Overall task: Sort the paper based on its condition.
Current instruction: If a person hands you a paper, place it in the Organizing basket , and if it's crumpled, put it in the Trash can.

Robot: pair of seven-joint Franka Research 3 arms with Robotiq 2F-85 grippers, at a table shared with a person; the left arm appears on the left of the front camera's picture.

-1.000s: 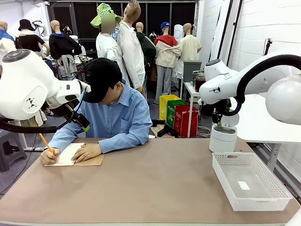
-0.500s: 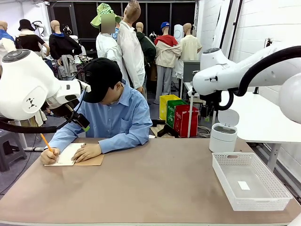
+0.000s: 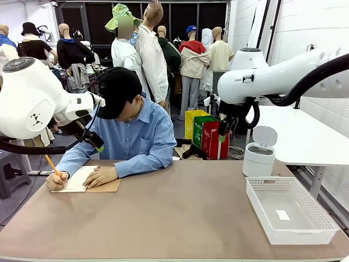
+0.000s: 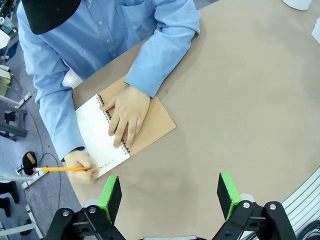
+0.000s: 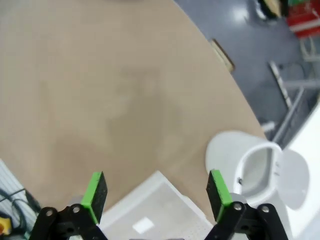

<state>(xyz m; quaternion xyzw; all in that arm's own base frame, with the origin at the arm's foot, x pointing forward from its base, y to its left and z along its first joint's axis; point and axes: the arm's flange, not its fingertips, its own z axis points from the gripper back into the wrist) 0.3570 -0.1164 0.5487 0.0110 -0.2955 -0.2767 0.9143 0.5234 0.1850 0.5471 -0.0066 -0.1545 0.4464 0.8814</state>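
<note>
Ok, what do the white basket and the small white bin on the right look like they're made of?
The basket looks like molded plastic, matte white: its walls are a regular perforated lattice with a solid rim. The bin also looks plastic, smooth and slightly glossy, with a hinged lid standing open. Neither can be confirmed by look alone.

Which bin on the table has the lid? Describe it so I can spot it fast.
On the brown table, look to the robot's right far corner. Behind the white perforated plastic basket stands a small round white bin; its flip lid stands open, unlike the low rectangular basket.
</note>
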